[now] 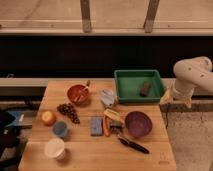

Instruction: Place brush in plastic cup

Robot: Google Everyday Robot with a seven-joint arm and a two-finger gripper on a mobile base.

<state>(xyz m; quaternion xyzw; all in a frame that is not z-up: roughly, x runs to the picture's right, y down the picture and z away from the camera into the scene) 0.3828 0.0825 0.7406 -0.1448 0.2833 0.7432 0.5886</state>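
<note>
In the camera view my gripper (176,99) hangs at the right, past the table (85,156) edge and just beside the green tray (136,72). Its 2 fingers are spread and hold nothing. The brush (133,145) lies flat near the table's front edge, just in front of the purple bowl (138,124), well apart from my gripper. The plastic cup (60,129) stands on the left part of the table.
</note>
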